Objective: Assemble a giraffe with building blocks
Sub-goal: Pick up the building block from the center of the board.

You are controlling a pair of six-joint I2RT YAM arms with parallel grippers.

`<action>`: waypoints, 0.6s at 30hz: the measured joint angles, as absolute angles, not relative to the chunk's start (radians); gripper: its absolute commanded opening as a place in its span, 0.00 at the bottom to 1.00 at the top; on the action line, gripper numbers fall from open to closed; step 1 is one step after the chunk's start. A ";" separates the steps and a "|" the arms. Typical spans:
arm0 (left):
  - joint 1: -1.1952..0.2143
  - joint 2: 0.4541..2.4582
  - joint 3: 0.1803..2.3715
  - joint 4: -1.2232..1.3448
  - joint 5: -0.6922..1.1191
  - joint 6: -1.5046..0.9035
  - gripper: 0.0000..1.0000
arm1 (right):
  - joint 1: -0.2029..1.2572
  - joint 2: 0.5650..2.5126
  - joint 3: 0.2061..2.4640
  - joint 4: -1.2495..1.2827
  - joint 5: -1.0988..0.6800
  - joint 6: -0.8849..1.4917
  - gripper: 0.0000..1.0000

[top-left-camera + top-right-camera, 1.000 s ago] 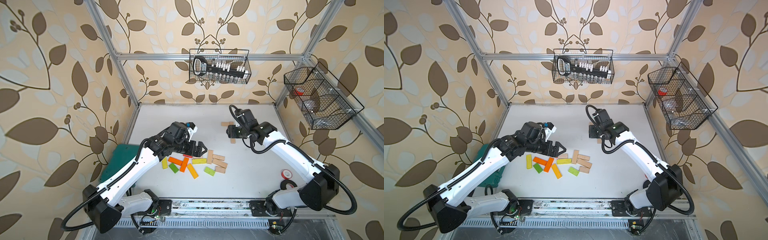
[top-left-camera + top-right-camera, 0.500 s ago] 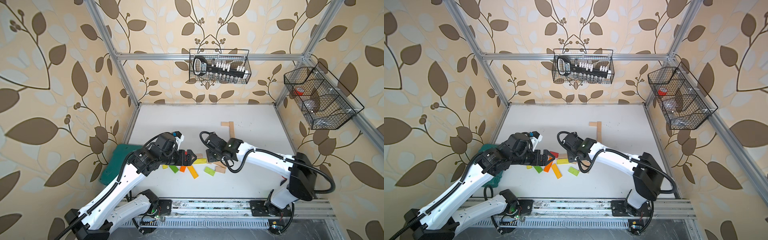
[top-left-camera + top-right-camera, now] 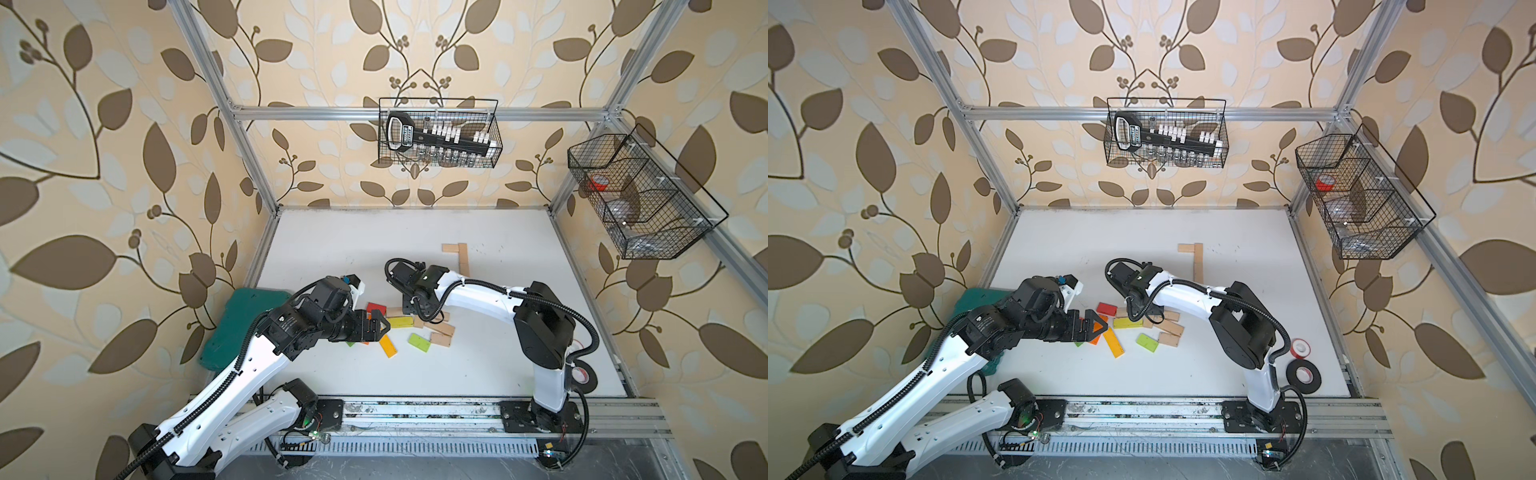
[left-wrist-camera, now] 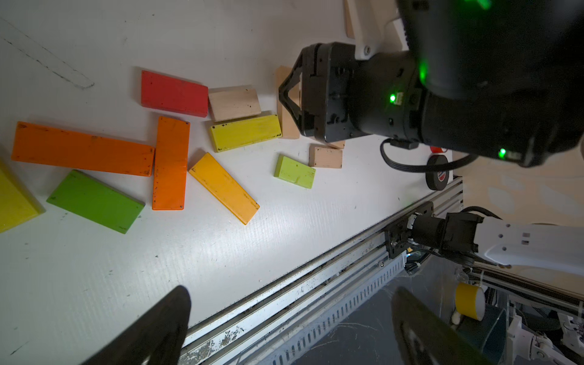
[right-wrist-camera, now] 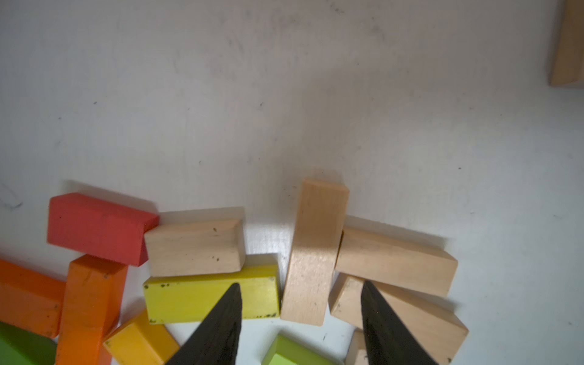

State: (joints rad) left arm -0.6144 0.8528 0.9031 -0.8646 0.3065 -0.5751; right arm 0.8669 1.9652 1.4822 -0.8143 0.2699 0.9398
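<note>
The building blocks lie in a loose pile at the table's middle front: a red one (image 3: 376, 309), a yellow one (image 3: 400, 321), a light green one (image 3: 419, 340), an amber one (image 3: 388, 345) and pale wood ones (image 3: 440, 330). Three pale planks (image 3: 462, 259) form an L farther back. My right gripper (image 5: 300, 295) hangs open low over the pile. Its fingers straddle an upright-lying pale plank (image 5: 313, 252), with a gap on each side. My left gripper (image 4: 290, 319) is wide open and holds nothing. It hovers over the orange blocks (image 4: 82, 148) at the pile's left end.
A dark green case (image 3: 241, 320) lies at the table's left edge under my left arm. A black tape roll (image 3: 584, 376) and a red-and-white one (image 3: 1300, 348) sit at the front right. Wire baskets (image 3: 438, 137) (image 3: 640, 199) hang on the back and right walls.
My right arm left the three pale planks at the back and swung forward and left to the pile. My left arm drew back slightly toward the front.
</note>
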 measured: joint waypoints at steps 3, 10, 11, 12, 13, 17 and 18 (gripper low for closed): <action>-0.614 0.852 0.903 -0.864 0.311 -0.574 0.99 | 0.841 1.998 1.502 -0.814 0.262 0.939 0.55; -0.614 0.852 0.900 -0.864 0.314 -0.557 0.99 | 0.841 2.081 1.552 -0.811 0.237 0.938 0.54; -0.614 0.851 0.900 -0.864 0.314 -0.555 0.99 | 0.841 2.088 1.552 -0.811 0.236 0.938 0.54; -0.614 0.850 0.900 -0.864 0.313 -0.553 0.99 | 0.841 2.095 1.552 -0.811 0.235 0.938 0.54; -0.614 0.850 0.900 -0.865 0.313 -0.551 0.99 | 0.841 2.103 1.552 -0.812 0.235 0.939 0.54; -0.614 0.846 0.900 -0.865 0.313 -0.548 0.99 | 0.841 2.122 1.560 -0.810 0.234 0.939 0.50; -0.614 0.846 0.900 -0.865 0.313 -0.546 0.99 | 0.841 2.125 1.561 -0.809 0.235 0.940 0.46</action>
